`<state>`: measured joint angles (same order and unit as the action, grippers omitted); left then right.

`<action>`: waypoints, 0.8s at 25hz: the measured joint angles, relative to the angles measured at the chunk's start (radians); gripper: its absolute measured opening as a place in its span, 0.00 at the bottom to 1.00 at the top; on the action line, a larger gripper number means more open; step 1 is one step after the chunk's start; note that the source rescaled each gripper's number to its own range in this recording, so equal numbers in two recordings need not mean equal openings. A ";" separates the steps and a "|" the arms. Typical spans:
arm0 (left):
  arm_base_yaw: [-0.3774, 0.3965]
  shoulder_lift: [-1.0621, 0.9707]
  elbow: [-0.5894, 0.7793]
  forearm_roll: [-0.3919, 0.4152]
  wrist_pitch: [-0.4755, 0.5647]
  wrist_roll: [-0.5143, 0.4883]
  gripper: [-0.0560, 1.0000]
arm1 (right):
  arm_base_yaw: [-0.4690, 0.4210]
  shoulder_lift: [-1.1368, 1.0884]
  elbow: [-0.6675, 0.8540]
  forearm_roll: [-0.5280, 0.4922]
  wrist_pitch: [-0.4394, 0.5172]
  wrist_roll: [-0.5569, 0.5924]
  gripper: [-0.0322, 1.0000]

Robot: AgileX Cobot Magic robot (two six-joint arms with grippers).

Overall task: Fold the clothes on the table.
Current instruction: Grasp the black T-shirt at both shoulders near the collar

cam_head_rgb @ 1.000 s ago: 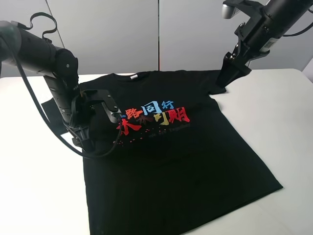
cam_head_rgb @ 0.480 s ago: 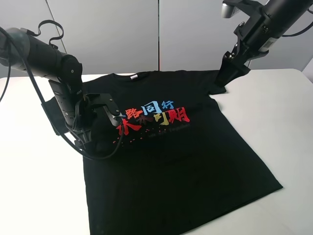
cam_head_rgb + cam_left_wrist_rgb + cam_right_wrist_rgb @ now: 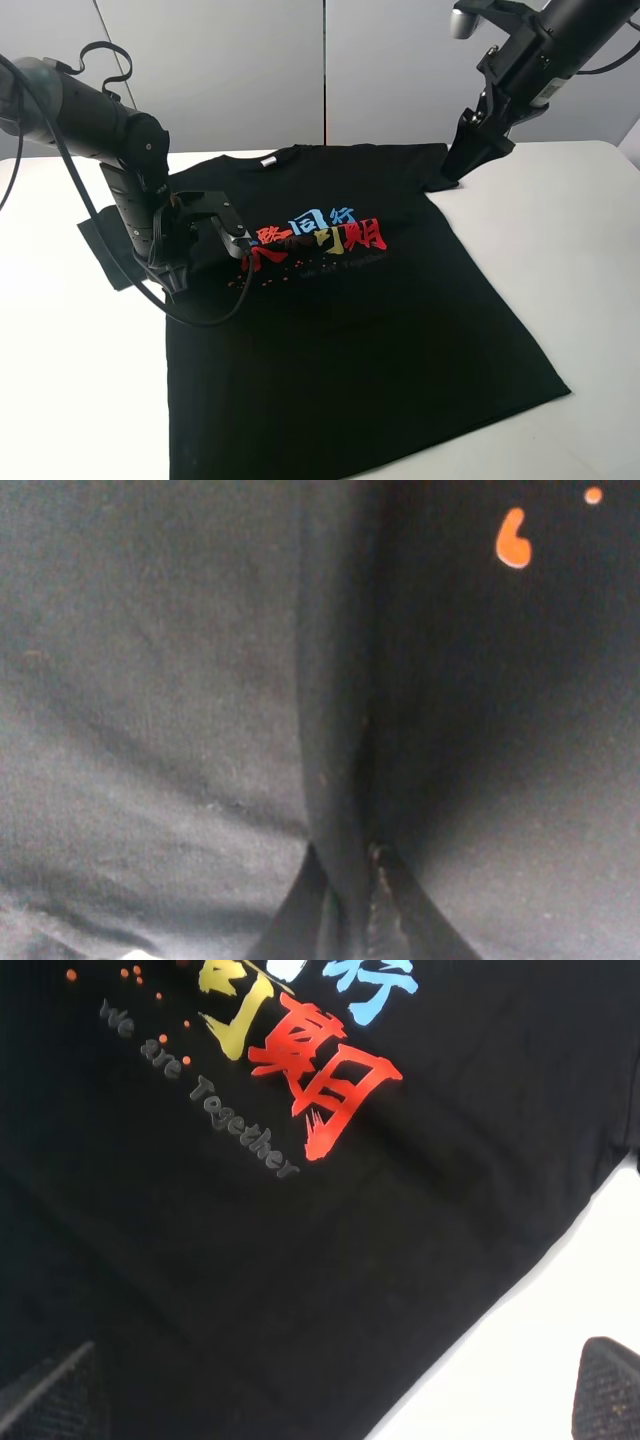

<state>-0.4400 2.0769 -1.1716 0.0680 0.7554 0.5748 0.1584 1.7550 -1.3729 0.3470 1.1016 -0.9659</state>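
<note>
The left pincer (image 3: pixel 243 252) is pressed together on the black T-shirt (image 3: pixel 360 330), pinching up a narrow ridge of cloth at the left end of the printed characters (image 3: pixel 320 232). The right pincer (image 3: pixel 456 165) hangs over the shirt's right shoulder with its fingers spread, gripping nothing. The shirt lies front up on the white counter (image 3: pixel 570 230), collar towards the far edge and hem towards the near edge, with bare counter on both sides.

A second ago the left pincer rested spread on the same patch of chest. It has since closed, and the cloth has gone with it. The leftmost red character is now bunched and partly hidden. The left sleeve (image 3: pixel 100 245) has slid a little nearer. The near right corner of the hem has pulled inward. The right arm has stayed put.

From above, the left arm hides the pinch. The left wrist camera shows it outright, with the left pincer (image 3: pixel 348 855) drawing both dark fingers (image 3: pixel 290 920) into a raised fold, and a red mark (image 3: pixel 512 540) beside it. The right wrist camera shows the right pincer (image 3: pixel 345 1360) with its pads (image 3: pixel 50 1395) far apart at the picture's corners, and a grey line reading "We are Together" (image 3: pixel 200 1100) under the characters, only a faint smudge from above. Only the high camera takes in most of the shirt, including the white neck label (image 3: pixel 268 160).
</note>
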 joint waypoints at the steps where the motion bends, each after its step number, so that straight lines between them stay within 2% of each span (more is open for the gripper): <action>1: 0.000 0.000 0.000 0.002 0.000 0.000 0.06 | 0.000 0.000 0.000 0.000 0.000 -0.012 1.00; 6: 0.000 0.000 0.000 0.004 0.000 0.000 0.06 | 0.007 0.036 0.000 -0.004 0.000 -0.054 1.00; 12: 0.000 0.000 0.000 0.004 0.005 0.000 0.06 | 0.107 0.127 0.000 -0.082 -0.027 -0.102 1.00; 20: 0.000 0.000 -0.002 0.011 0.017 0.007 0.06 | 0.241 0.198 -0.006 -0.321 -0.244 -0.127 1.00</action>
<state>-0.4400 2.0769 -1.1740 0.0787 0.7722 0.5816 0.3997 1.9534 -1.3790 0.0265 0.8576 -1.0927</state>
